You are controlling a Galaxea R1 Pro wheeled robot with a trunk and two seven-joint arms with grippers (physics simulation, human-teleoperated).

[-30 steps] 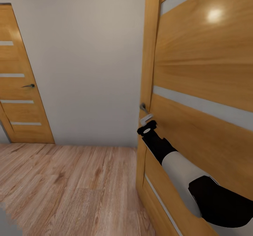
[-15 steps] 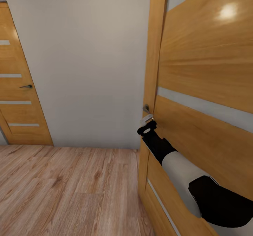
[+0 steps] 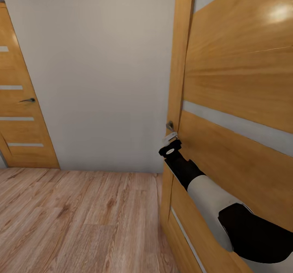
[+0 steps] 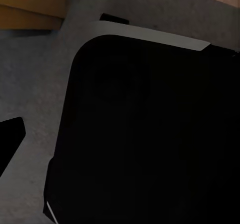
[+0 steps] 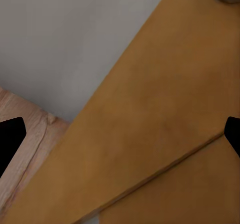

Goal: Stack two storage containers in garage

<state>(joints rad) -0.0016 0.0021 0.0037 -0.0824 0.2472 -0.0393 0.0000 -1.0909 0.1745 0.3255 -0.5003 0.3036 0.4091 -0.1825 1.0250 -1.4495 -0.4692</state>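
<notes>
Item: right gripper [image 3: 171, 138], jaws spread wide in the right wrist view, tips just below the door handle [image 3: 169, 125] of the near wooden door [image 3: 236, 86]. Contact with the handle cannot be told. Left gripper's jaw state cannot be told. Storage containers: none in sight; wood plank floor [image 3: 81, 220] ahead. Advice: centre the jaws on the lever before closing, then push steadily.

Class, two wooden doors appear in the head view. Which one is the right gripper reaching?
The near door at the right: the right gripper sits just below its handle. The far door stands across the wood floor.
</notes>
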